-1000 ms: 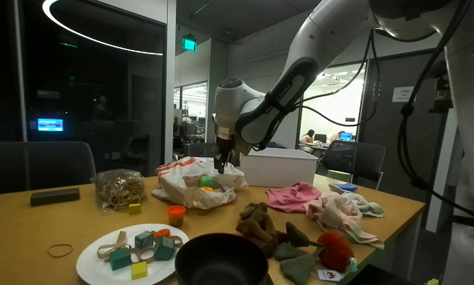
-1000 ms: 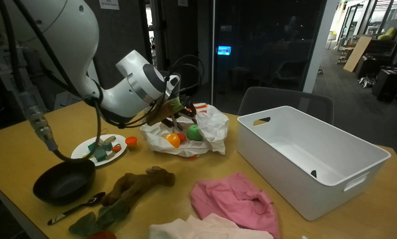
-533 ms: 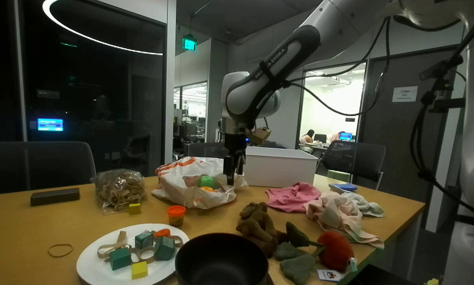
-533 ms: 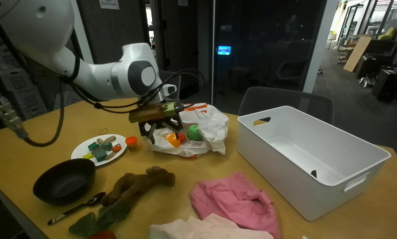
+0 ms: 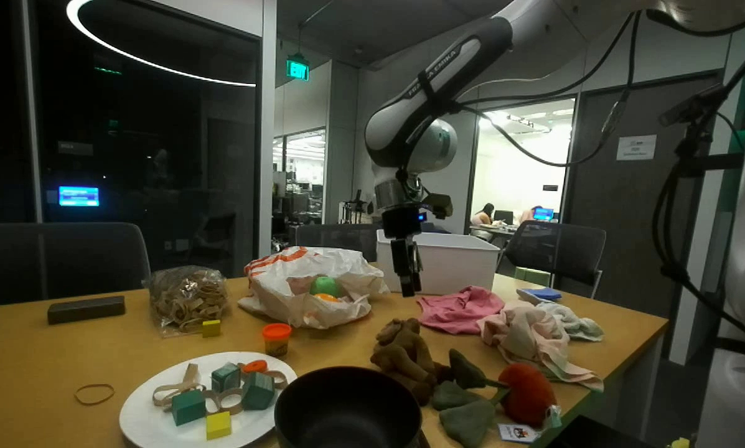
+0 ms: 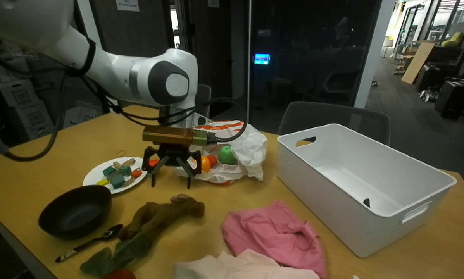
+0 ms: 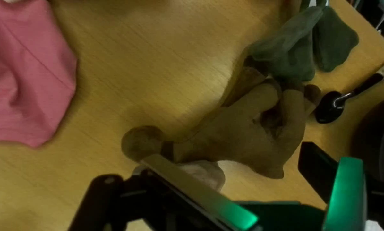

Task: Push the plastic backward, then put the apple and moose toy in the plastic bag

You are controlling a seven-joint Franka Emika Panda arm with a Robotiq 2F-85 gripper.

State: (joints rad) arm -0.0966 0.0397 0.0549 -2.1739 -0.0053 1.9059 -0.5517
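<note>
In an exterior view I have my claw (image 6: 171, 186) spread wide and pointing straight down, with desk (image 6: 222, 195) showing between its fingertips. The moose toy (image 6: 158, 217) lies on the desk just below the claw, toward the camera and apart from the fingertips; I read its long axis as slanting from lower left to upper right, the head aimed right. Its hind end meets some green leaves (image 6: 131, 248). Left of the claw sits the black pan (image 6: 75, 213); behind the claw, partly covered by it, the plastic bag (image 6: 251, 147) turns its mouth to the camera, an orange fruit (image 6: 205, 164) and a green apple-like fruit (image 6: 227, 155) inside, and the white box (image 6: 321, 193) stands well to the right. In an exterior view a red plush (image 5: 528, 393) lies past the toy's hind end; here the toy's head, below the claw, points away from the camera, and the long axis runs down to the right. The bag rests left of the claw. In the wrist view my fingers stand far apart along the bottom, and the toy stretches across the middle ahead of the claw, its axis climbing from lower left to upper right, head pointing left. The pink cloth (image 7: 21, 80) lies left of the claw, and the spoon (image 7: 331, 107) just beside the toy's legs.
</note>
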